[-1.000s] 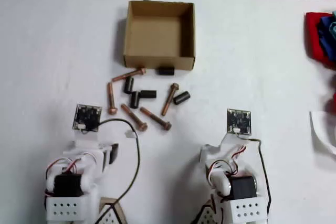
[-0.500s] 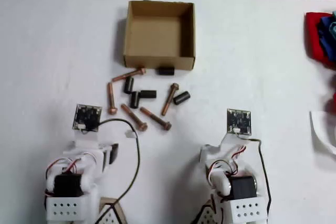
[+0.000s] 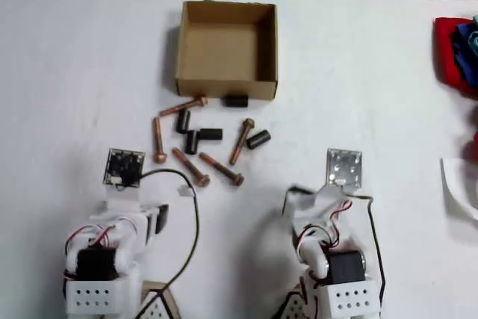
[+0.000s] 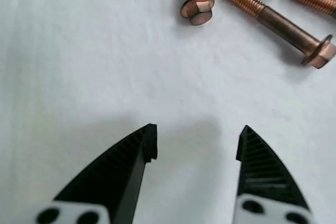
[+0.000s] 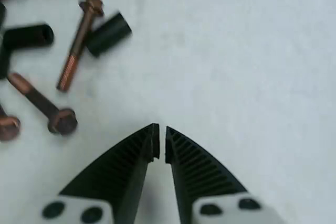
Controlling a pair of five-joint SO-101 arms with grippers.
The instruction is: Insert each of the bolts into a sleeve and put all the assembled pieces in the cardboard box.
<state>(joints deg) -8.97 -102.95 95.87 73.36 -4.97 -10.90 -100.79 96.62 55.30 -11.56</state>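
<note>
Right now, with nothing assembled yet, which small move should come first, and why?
Probably ease the left gripper forward and down onto the nearest bolt: its jaws stand open over bare table, with that bolt's head just ahead. The right gripper is shut and would have to open first.

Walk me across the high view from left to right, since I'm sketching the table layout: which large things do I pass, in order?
left arm → cardboard box → right arm → red cloth
</note>
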